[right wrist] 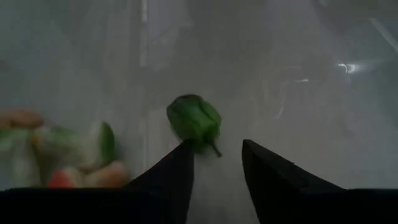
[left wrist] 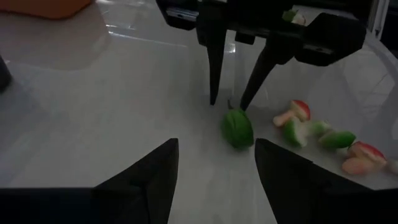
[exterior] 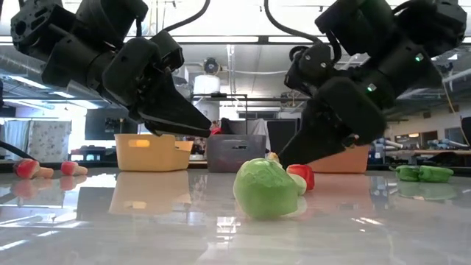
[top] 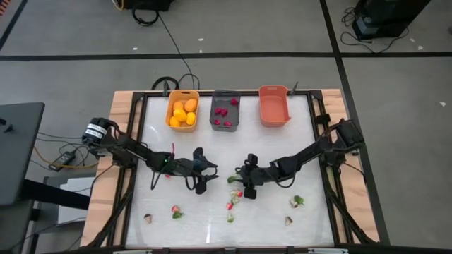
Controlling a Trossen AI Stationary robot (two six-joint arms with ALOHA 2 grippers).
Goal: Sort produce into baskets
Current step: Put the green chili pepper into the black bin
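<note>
A small green pepper-like piece (right wrist: 194, 120) of produce lies on the white table between my two grippers (top: 232, 179). My right gripper (right wrist: 216, 144) is open, slants down, and has its fingertips right at the piece's near side. My left gripper (left wrist: 216, 146) is open and faces the piece (left wrist: 238, 127) from the table's left, a short way off. Three baskets stand in a row at the far edge. The yellow-orange one (top: 182, 109) holds yellow fruits, the dark grey one (top: 224, 111) holds red pieces, and the salmon one (top: 274, 104) shows nothing inside. My right gripper has one fingertip (right wrist: 185, 149) at the edge of the green piece, which rests on the table beyond the tips, not between them. I cannot tell whether the fingertip touches it.
A cluster of red, green and pale pieces (left wrist: 311, 127) lies just on the near side of the right gripper. More pieces are scattered toward the near edge (top: 176, 210) (top: 296, 201) (top: 148, 218). The middle strip in front of the baskets is bare white table.
</note>
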